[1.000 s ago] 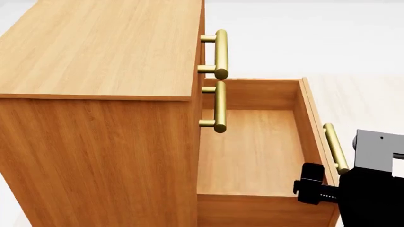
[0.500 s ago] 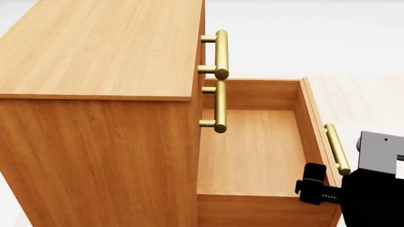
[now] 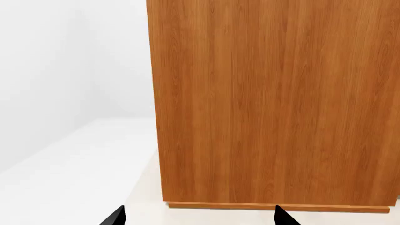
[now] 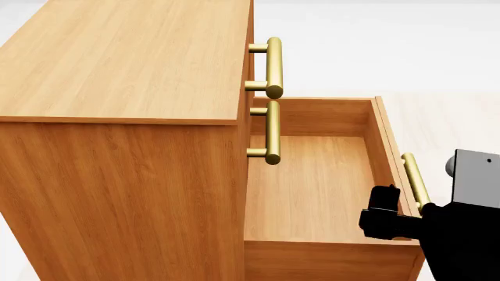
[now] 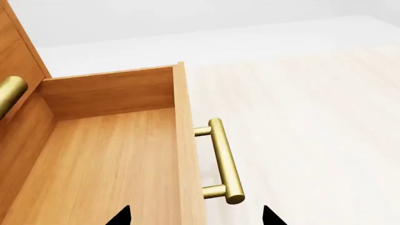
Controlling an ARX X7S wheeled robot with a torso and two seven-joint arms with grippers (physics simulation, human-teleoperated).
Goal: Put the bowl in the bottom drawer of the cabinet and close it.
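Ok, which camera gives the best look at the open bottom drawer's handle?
The right wrist view: the brass bar handle shows whole, with both posts, on the bottom drawer. The head view shows it too, but its lower end is hidden by the right gripper. The left wrist view shows only the cabinet side.

The boxy orange-brown wood-grain cabinet (image 4: 117,134) fills the left of the head view, and its bottom drawer (image 4: 312,187), an orange-brown wood box, stands pulled out to the right of the cabinet front. Two brass bar handles (image 4: 273,67) of the upper drawers sit one above the other on that front, over the drawer's inner end, while the drawer's own brass bar handle (image 5: 224,161) lies on its outer face, farthest from the cabinet. The right arm's black gripper (image 4: 383,221) is at the drawer's near front corner, just beside that handle.
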